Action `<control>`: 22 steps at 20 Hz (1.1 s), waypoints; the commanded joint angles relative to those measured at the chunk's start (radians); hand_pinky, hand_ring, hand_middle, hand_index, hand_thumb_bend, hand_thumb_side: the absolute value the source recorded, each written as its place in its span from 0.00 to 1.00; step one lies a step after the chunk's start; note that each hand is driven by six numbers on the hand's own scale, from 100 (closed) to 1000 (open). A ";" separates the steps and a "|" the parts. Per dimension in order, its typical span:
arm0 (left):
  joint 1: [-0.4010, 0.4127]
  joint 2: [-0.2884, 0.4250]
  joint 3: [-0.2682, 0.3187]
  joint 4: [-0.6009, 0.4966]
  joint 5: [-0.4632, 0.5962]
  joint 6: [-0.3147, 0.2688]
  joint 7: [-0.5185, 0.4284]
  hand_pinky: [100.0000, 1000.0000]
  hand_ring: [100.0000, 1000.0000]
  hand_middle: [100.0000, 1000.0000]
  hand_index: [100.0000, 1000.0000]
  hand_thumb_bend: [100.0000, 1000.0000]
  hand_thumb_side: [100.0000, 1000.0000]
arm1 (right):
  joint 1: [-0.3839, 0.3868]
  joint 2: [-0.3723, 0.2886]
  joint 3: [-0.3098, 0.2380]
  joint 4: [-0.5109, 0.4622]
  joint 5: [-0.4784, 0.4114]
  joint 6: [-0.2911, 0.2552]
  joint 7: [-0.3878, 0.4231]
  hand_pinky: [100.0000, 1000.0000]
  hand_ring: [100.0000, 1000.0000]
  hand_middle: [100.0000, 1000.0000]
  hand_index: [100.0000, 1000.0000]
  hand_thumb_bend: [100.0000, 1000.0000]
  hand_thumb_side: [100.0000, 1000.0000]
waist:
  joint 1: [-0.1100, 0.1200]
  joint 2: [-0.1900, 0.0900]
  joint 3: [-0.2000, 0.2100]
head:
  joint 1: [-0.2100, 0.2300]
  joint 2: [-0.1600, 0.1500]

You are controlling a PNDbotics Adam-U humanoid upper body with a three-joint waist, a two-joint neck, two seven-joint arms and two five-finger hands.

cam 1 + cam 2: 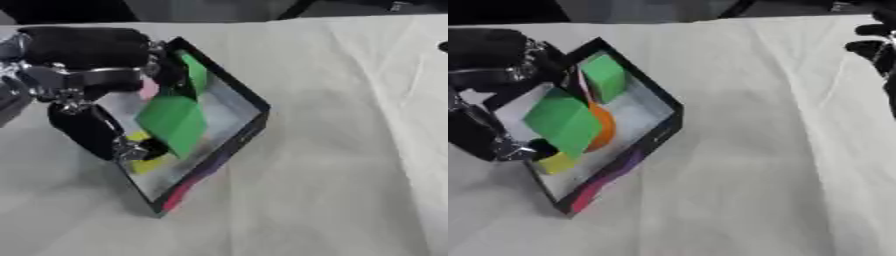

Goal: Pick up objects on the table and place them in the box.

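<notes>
Table, white-clothed, bore the black-walled box. My left hand hung over the box, fingers pinching a large green block. Inside the box: a smaller green block, an orange piece, a yellow piece. My right hand sat well right of the box; grip unreadable.

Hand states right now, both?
Left hand: shut on the green block, over the box.
Right hand: upper right edge, cannot tell.

Wrinkled white tablecloth — dark strip of background along far edge
</notes>
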 commanded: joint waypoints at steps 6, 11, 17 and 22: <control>0.005 -0.025 -0.026 0.071 -0.116 -0.046 0.023 0.65 0.56 0.41 0.48 0.06 0.00 | -0.014 -0.027 -0.004 -0.011 0.002 0.002 0.007 0.89 0.64 0.65 0.81 0.00 0.55 | 0.009 -0.022 -0.011 | 0.009 -0.007; 0.029 -0.030 0.003 0.131 -0.175 -0.064 0.098 0.65 0.56 0.41 0.48 0.07 0.00 | -0.015 -0.023 -0.002 -0.012 0.003 0.006 0.010 0.89 0.65 0.65 0.81 0.00 0.56 | 0.010 -0.019 -0.011 | 0.007 -0.011; 0.068 -0.046 0.049 0.312 -0.260 -0.075 0.200 0.65 0.56 0.42 0.48 0.11 0.00 | -0.018 -0.021 -0.004 -0.015 0.000 0.005 0.011 0.89 0.65 0.65 0.81 0.00 0.55 | 0.007 -0.016 -0.015 | 0.006 -0.021; 0.076 -0.067 0.071 0.430 -0.307 -0.103 0.237 0.66 0.57 0.43 0.50 0.14 0.00 | -0.019 -0.019 -0.004 -0.016 -0.002 0.004 0.011 0.89 0.65 0.65 0.81 0.00 0.55 | 0.006 -0.015 -0.013 | 0.009 -0.026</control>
